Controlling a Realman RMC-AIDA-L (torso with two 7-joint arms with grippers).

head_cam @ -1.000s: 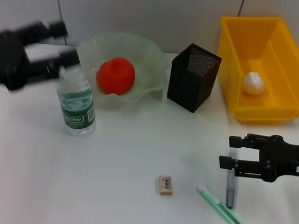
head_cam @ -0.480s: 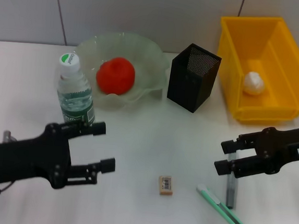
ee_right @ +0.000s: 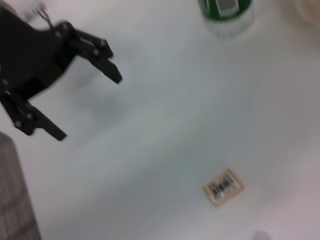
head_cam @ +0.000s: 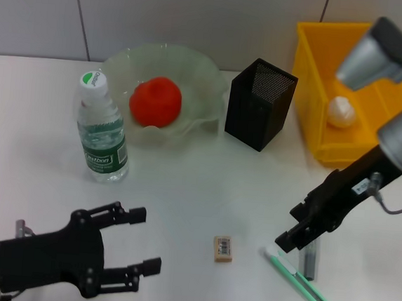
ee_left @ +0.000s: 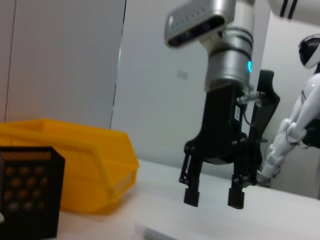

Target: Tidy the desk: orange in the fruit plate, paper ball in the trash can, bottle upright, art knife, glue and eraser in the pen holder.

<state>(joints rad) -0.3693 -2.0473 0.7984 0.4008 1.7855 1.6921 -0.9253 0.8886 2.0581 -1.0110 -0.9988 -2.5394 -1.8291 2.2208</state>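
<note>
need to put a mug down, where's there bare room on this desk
Bare patches: the middle strip between the bottle and the pen holder, down to the eraser, and the far left edge beside the bottle. It is crowded at the near right, where the right hand hangs over the glue and knife; the left hand fills the near left.

The right gripper point(head_cam: 294, 229) covers the glue stick's point(head_cam: 309, 262) upper end at lower right; the bottle point(ee_right: 226, 14) is cut off at the right wrist view's top edge.
</note>
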